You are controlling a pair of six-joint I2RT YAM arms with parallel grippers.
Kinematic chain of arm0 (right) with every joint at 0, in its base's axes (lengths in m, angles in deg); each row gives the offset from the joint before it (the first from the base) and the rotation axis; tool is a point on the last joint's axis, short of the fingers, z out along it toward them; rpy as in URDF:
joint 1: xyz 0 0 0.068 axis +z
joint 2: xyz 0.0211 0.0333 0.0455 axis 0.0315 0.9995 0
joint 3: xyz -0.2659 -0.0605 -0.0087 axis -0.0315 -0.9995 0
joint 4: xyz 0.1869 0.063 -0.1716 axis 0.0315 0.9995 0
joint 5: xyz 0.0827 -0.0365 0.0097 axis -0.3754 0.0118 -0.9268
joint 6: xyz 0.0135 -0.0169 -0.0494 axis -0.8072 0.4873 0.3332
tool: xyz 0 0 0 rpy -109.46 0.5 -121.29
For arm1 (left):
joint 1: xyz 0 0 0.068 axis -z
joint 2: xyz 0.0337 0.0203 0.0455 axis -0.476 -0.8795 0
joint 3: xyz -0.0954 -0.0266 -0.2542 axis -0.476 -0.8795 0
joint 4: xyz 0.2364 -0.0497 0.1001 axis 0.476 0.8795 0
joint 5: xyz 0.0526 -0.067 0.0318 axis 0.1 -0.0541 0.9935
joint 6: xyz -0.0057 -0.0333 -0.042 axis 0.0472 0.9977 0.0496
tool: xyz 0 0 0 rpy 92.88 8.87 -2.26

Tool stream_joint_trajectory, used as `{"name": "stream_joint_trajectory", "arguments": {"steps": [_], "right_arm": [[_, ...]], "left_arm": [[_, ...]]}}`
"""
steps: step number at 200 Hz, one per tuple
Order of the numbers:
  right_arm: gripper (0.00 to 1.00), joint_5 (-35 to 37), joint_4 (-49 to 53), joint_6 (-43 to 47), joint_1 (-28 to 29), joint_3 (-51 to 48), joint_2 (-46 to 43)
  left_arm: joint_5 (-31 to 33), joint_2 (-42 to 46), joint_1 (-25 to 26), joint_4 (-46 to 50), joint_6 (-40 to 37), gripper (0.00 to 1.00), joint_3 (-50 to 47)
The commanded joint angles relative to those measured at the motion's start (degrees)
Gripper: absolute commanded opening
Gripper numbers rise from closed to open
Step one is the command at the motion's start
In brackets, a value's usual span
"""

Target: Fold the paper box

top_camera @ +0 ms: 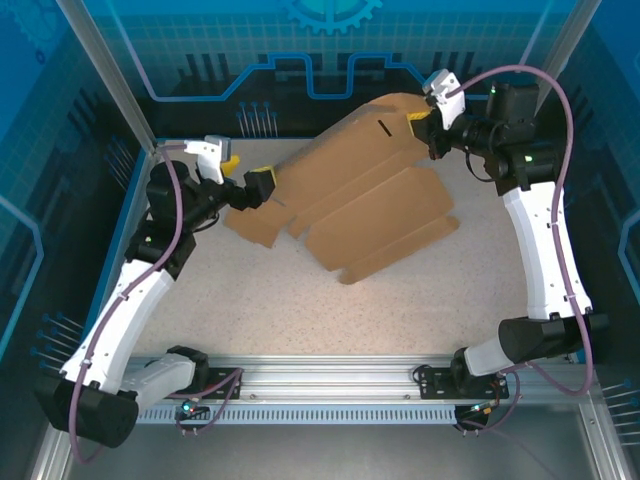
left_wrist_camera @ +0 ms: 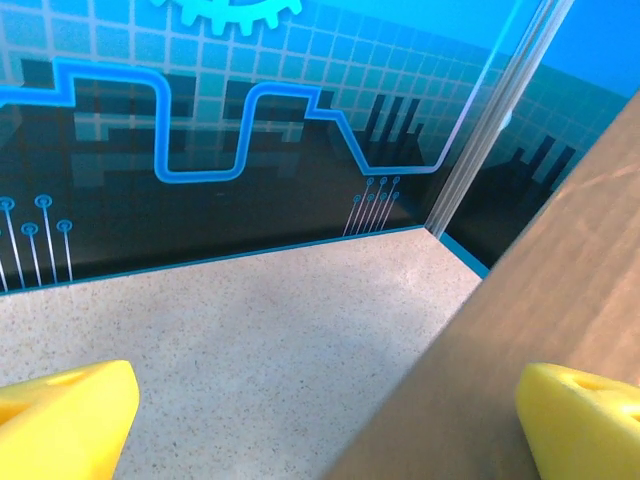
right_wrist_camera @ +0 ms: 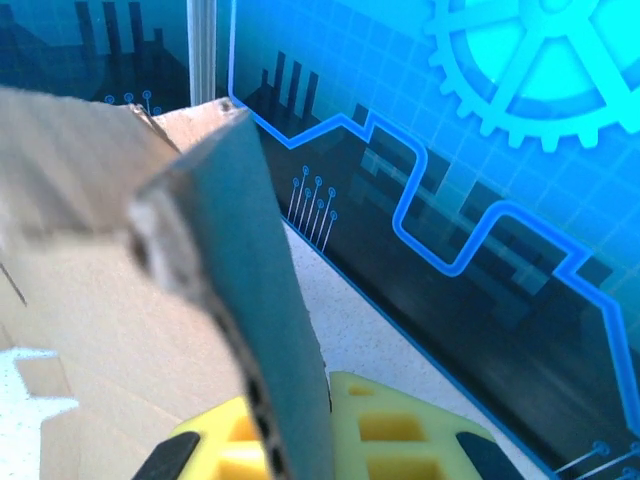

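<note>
toward one o'clock on the table (top_camera: pixel 250 300), the paper box (top_camera: pixel 370 205) is shown tilted up, its far edge clamped by the right gripper (top_camera: pixel 420 122), the left gripper (top_camera: pixel 247 175) spread wide beside the ten o'clock flap (top_camera: pixel 255 225); flap folding is judged begun, and a left grasp is called for.

The paper box (top_camera: pixel 370 200): plain brown corrugated cardboard, a die-cut sheet with flaps, creases and a short slot near its far edge, largely unfolded. It is spread diagonally across the far middle of the bench (top_camera: pixel 250 320). Its left flap is raised off the bench. The far right portion is bent upward, off the bench, with its edge pinched in the right tool (top_camera: pixel 428 125). The right wrist view shows the fluted core along the raised edge.
</note>
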State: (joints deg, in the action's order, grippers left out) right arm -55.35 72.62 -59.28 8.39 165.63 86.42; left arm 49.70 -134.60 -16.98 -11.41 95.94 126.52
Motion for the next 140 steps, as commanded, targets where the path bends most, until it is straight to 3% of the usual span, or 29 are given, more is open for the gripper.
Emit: {"name": "stream_joint_trajectory", "arguments": {"steps": [1, 27, 62, 140], "right_arm": [[0.00, -2.6, -2.7, -6.3, -1.6, 0.3, -0.9], [0.00, -2.0, -1.3, -6.4, -1.8, 0.4, -0.4], [0.00, -2.2, -0.3, -7.8, -3.0, 0.8, 0.6], [0.00, -7.2, -0.1, -14.0, -6.7, 0.0, 1.0]], "left_arm": [[-1.0, 2.2, -1.1, -0.3, 1.9, 0.99, -1.5], [-1.3, 4.7, -1.1, 0.6, 2.6, 0.99, -1.5], [4.2, 8.5, -1.1, 3.3, 1.2, 0.99, -2.6], [9.6, 19.3, -1.2, -0.1, 5.7, 0.99, -17.1]]}}
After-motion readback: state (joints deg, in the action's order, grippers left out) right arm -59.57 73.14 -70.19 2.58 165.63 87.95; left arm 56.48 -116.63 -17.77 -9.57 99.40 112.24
